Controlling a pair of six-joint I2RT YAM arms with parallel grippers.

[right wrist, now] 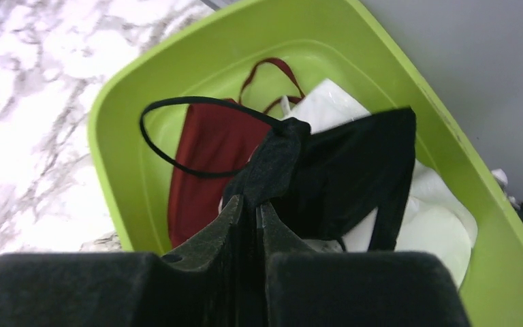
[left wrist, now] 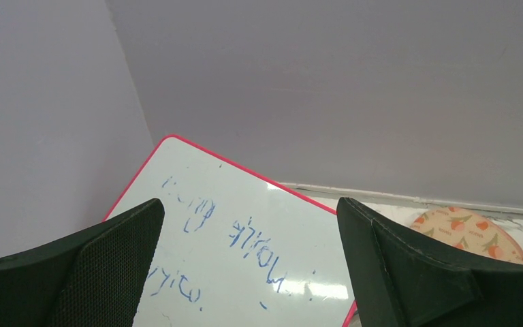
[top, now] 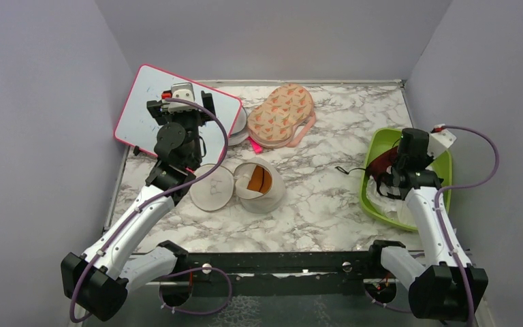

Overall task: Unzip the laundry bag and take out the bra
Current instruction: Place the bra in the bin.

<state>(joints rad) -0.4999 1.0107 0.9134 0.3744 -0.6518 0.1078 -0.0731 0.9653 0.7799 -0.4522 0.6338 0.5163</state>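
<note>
The round white mesh laundry bag (top: 274, 195) stands open at the table's middle. Its flat lid (top: 211, 189) is folded out to the left. The orange-brown bra (top: 259, 180) lies inside the pod. My left gripper (left wrist: 250, 208) is open and empty, raised behind the pod (top: 177, 109) and pointing at the whiteboard. My right gripper (right wrist: 252, 203) is shut on a black garment (right wrist: 354, 170) and holds it over the green tub (right wrist: 119, 129) at the right (top: 389, 176).
A red-framed whiteboard (top: 143, 109) with blue writing (left wrist: 259, 248) leans at the back left. The peach patterned case (top: 282, 112) lies at the back centre (left wrist: 466, 228). The green tub (top: 374, 146) holds a dark red cloth (right wrist: 201, 157) and white pieces (right wrist: 436, 225).
</note>
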